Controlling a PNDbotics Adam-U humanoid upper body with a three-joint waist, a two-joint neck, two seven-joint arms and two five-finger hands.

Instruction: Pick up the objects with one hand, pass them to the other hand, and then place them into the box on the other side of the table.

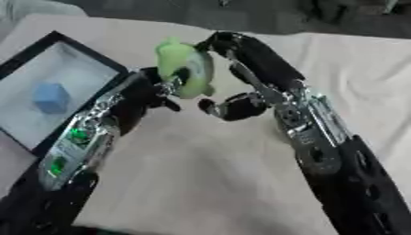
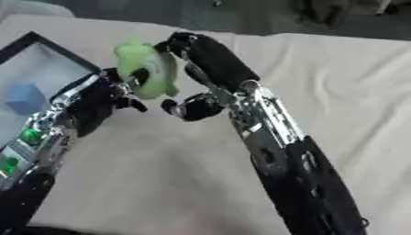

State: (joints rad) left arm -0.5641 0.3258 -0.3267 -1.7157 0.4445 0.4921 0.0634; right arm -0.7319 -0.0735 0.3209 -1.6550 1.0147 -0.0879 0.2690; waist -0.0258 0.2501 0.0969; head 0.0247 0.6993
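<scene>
right hand [image 1: 241, 98] fingers at top of green toy [image 1: 186, 69] | left hand [image 1: 148, 94] fingers clasp it | no writing readable

The green toy [image 1: 184, 68] is fuzzy, so its shape is hard to tell, and the fingers of the left hand [image 1: 148, 94] and right hand [image 1: 241, 55] blur together where they meet it. The box [image 1: 80, 48] runs off the left edge, so part of it is cut off. The blue block [image 1: 51, 97] inside is a soft blur.
</scene>
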